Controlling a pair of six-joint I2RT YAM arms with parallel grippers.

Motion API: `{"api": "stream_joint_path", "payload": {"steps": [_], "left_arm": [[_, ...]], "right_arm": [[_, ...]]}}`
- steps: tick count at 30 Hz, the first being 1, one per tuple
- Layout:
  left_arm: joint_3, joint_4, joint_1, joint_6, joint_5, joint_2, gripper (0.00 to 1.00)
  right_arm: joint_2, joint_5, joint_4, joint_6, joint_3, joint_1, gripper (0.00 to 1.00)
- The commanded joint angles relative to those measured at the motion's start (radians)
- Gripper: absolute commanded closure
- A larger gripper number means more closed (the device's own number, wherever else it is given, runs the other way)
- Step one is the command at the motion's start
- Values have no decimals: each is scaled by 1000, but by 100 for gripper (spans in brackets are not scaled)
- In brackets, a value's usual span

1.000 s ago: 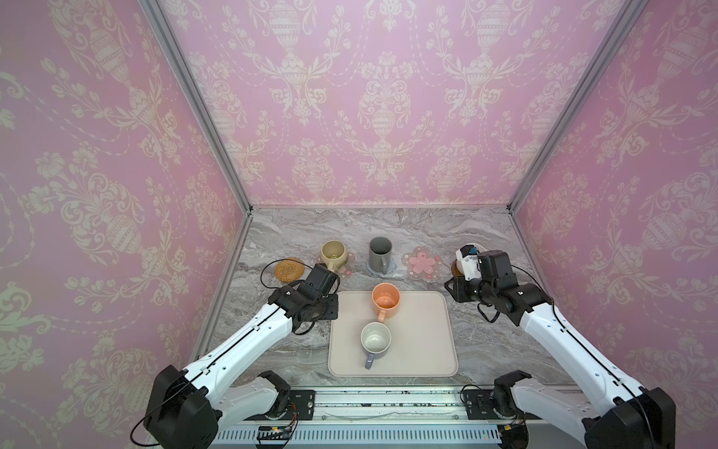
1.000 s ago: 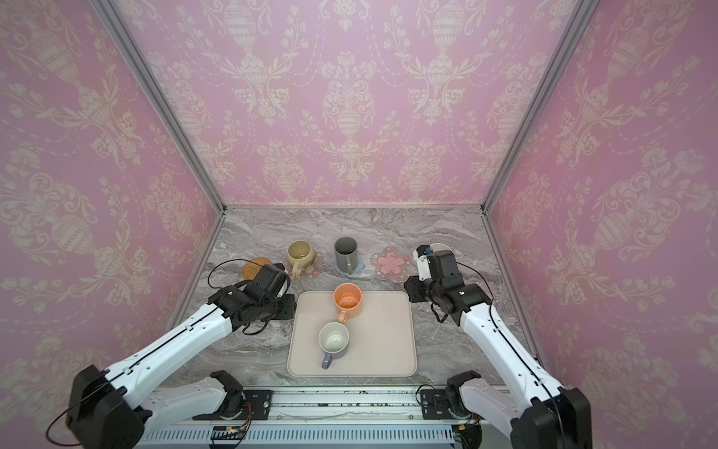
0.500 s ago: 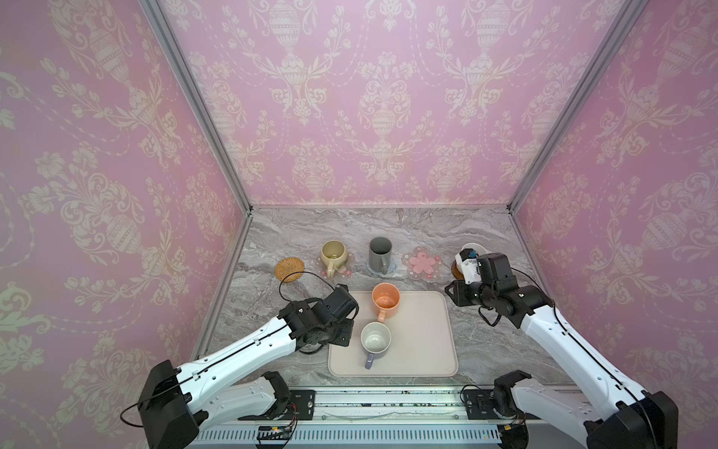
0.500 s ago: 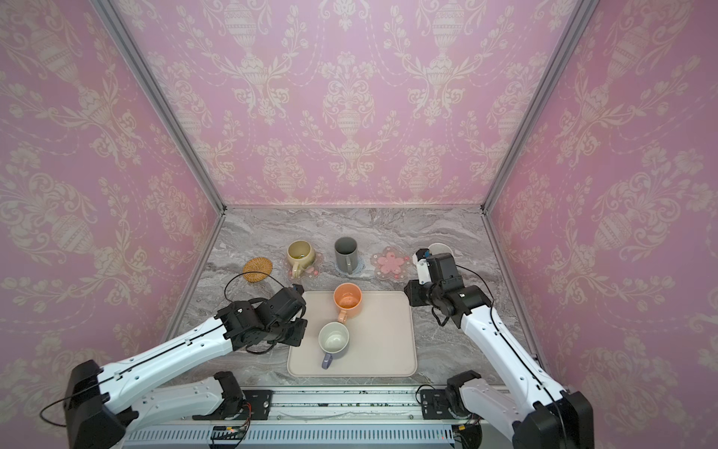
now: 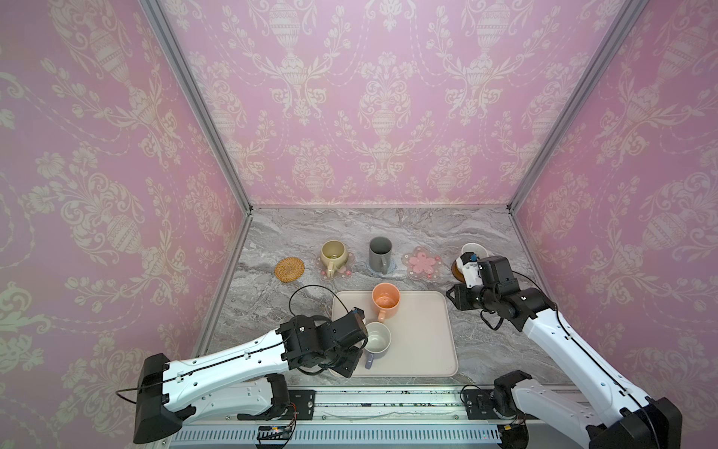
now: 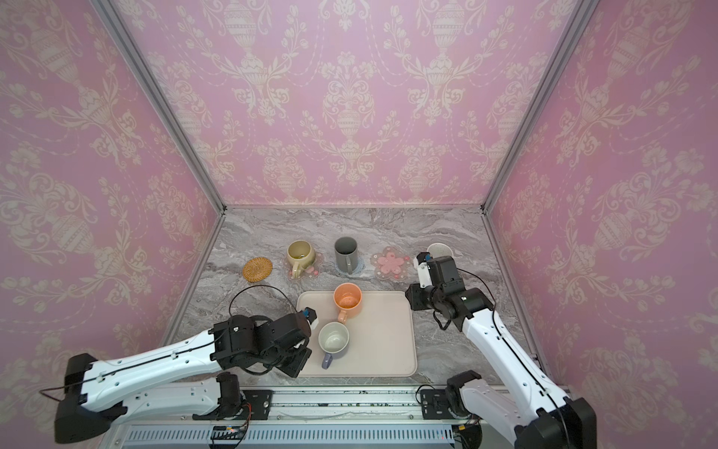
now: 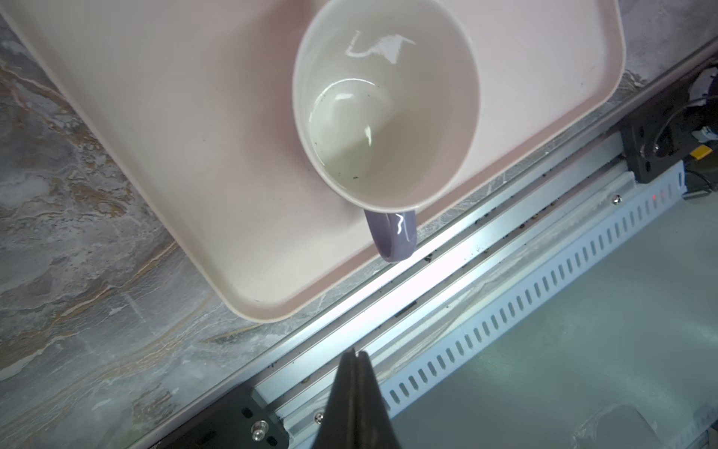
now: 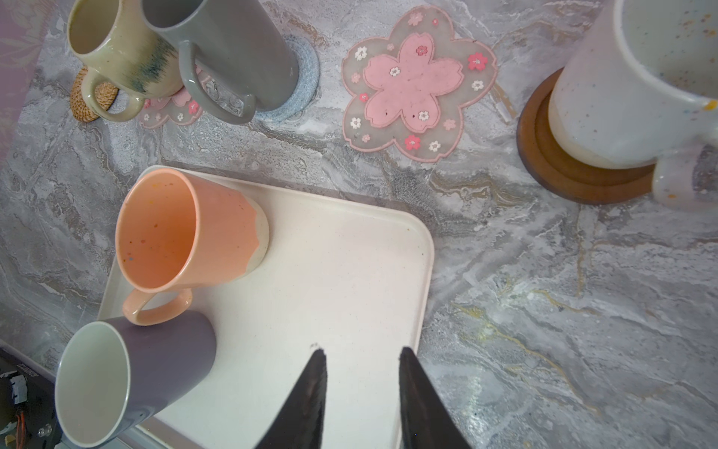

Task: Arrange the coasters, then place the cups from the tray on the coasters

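Two cups are left on your tray [image 5: 419, 342], three already seated on coasters behind it: the beige-yellow mug [image 5: 333, 252], dark grey mug [image 5: 379, 254] and speckled white mug [image 5: 474, 248]. The peach-orange mug [image 5: 386, 300] and lavender mug [image 5: 377, 338] stand upright, long axes vertical, handles pointing at the near rail [image 5: 388, 396]. The rattan coaster [image 5: 289, 268] and one pink-flower coaster [image 5: 422, 263] lie bare. Your left gripper [image 7: 353, 354], pressed together and empty, hangs off the tray's near edge beside the lavender handle; your right gripper [image 8: 361, 352], spread and empty, hovers at the tray's right edge.

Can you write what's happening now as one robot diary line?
left tool: shut, empty | right tool: open, empty | on tray: peach cup, lavender cup | free: rattan coaster, flower coaster
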Motion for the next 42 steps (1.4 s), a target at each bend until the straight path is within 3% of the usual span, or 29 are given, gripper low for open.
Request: {"api": "stream_joint_path", "payload": {"steps": [1, 12, 21, 30, 42], "left_arm": [[39, 30, -55, -17, 78, 22, 100], [19, 363, -128, -29, 90, 250, 100], [-15, 381, -127, -46, 19, 303, 100], [-71, 280, -88, -107, -157, 235, 100], [-172, 188, 4, -119, -222, 57, 100]], "right_arm": [[-28, 19, -11, 12, -20, 8, 67], [-47, 35, -30, 12, -29, 14, 66], [-61, 42, -37, 13, -42, 15, 66], [-60, 24, -21, 32, -43, 15, 66], [-56, 19, -14, 45, -44, 16, 66]]}}
